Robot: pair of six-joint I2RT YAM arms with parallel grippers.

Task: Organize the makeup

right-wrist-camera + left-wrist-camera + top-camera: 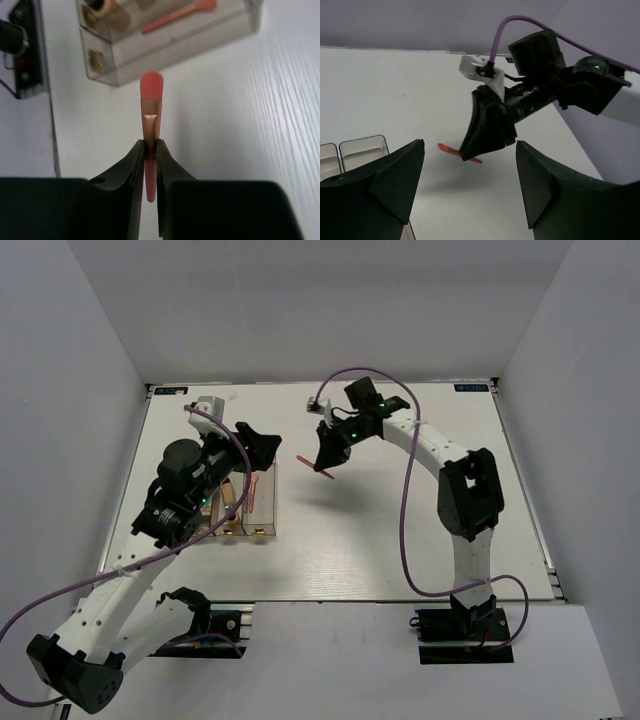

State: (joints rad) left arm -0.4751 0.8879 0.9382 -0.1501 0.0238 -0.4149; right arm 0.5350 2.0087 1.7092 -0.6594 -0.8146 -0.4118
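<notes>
My right gripper (pixel 326 462) is shut on a thin coral-pink stick (pixel 150 107) and holds it above the table, right of the clear box (pixel 258 510). The stick also shows in the top view (pixel 316 468) and in the left wrist view (pixel 449 150). A second coral-pink stick (pixel 177 16) lies inside the box (pixel 175 47), with two tan bottles (pixel 102 15) in its compartments. My left gripper (pixel 262 445) is open and empty, hovering above the box. No eyeshadow palettes are in view.
White walls surround the white table (pixel 400 530). The box's compartments (pixel 362 150) lie at the lower left of the left wrist view. The right arm's purple cable (pixel 405 510) hangs over the table's right half.
</notes>
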